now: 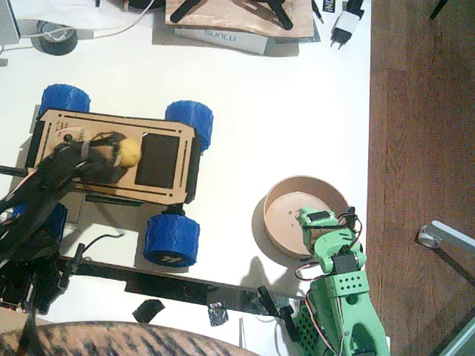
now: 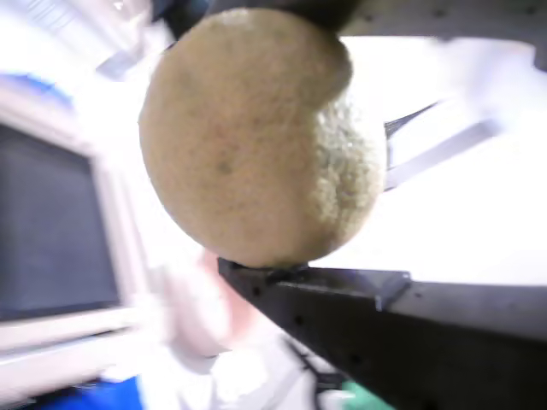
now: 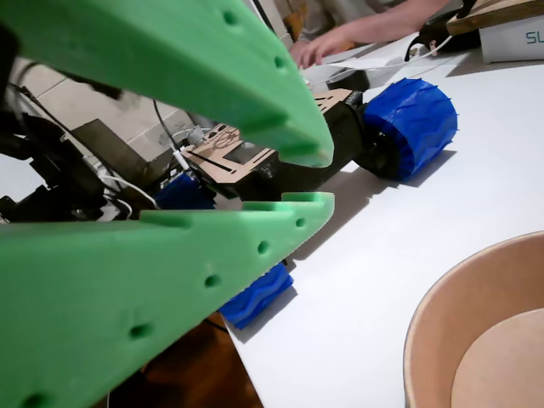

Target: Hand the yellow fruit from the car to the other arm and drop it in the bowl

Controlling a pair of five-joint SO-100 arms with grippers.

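Note:
The yellow fruit [image 1: 130, 152] sits over the wooden deck of the car [image 1: 111, 126], beside its black panel. My left gripper [image 1: 122, 153], the black one, is shut on it. In a wrist view the yellow fruit [image 2: 256, 137] fills the frame, pinched between a dark jaw above and a black jaw below. The green right gripper [image 1: 324, 221] hovers over the near rim of the tan bowl [image 1: 272, 199]. In a wrist view the right gripper [image 3: 319, 180] stands open and empty, with the car [image 3: 246, 157] beyond it and the bowl [image 3: 422, 327] at lower right.
A box [image 1: 223, 35], a tape roll [image 1: 56, 38] and a plug [image 1: 343, 28] lie along the back. The table's edge [image 1: 369, 148] drops to wood floor on the right. A black bar [image 1: 148, 278] runs along the front. A person's hand [image 3: 323, 47] rests behind the car.

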